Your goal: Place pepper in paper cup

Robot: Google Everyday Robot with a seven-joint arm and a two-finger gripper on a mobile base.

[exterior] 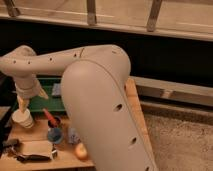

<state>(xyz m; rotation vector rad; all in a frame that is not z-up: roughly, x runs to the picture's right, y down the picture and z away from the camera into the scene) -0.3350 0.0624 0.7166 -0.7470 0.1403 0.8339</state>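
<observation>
Gripper (23, 103) hangs directly above the paper cup (22, 120) on the wooden bench (135, 105). The jaws are apart. Pepper (49, 117) lies right of and below the jaws, sticking out of a dark cup (56, 121), not in the paper cup. Green tray (45, 102) sits behind the jaws. Speckled floor (175, 140) far right, dark wall (165, 55) beyond.
</observation>
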